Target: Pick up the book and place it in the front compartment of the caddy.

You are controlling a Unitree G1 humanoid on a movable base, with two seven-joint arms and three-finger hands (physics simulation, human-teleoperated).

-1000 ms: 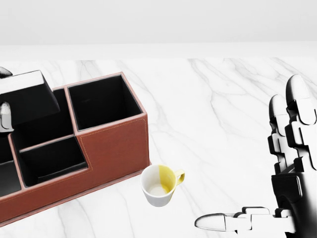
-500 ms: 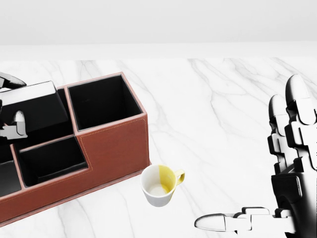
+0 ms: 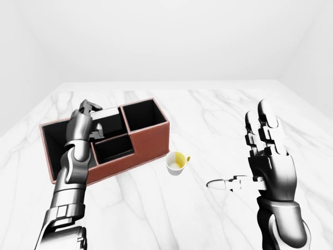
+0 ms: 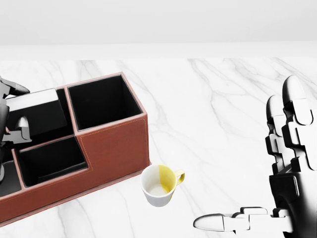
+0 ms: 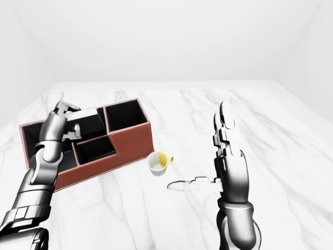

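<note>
A white marble table (image 3: 208,114) filled the scene under blank pale walls. Toward its left edge stood the reddish-brown caddy (image 4: 116,146), its black-lined compartments bare apart from the book. The right hand (image 3: 263,156) was raised over the table's right side, fingers spread, gripping nothing. The left hand (image 3: 80,127) had its fingers clamped on the book (image 4: 37,109), a black slab with a white edge, tilted into a middle compartment of the caddy. A white-and-yellow cup (image 4: 159,184), empty, stood beside the caddy's near-right corner.
</note>
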